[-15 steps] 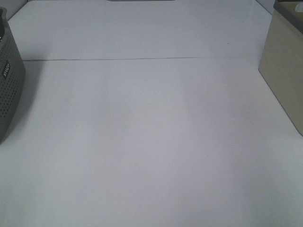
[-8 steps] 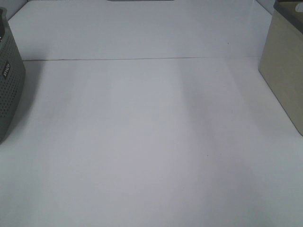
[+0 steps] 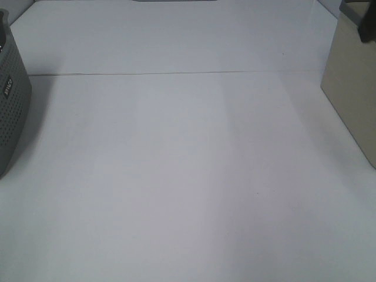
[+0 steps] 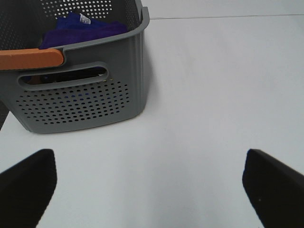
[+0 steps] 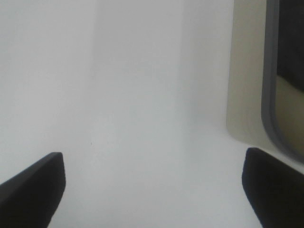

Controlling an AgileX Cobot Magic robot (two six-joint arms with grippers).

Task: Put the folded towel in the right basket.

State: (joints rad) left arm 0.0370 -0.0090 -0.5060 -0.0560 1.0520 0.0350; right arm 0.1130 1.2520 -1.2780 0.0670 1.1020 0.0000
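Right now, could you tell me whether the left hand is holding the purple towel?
No, the left hand is open and empty, while the purple towel lies inside the grey basket.

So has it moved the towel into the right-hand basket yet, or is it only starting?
It looks done: the folded towel is already in the right-hand basket. A purple towel lies in the grey basket on the left. The left gripper hangs open and empty over the white table in front of that basket; the right gripper is open too, beside the beige basket. Still left: grasping the towel, carrying it across and dropping it in.
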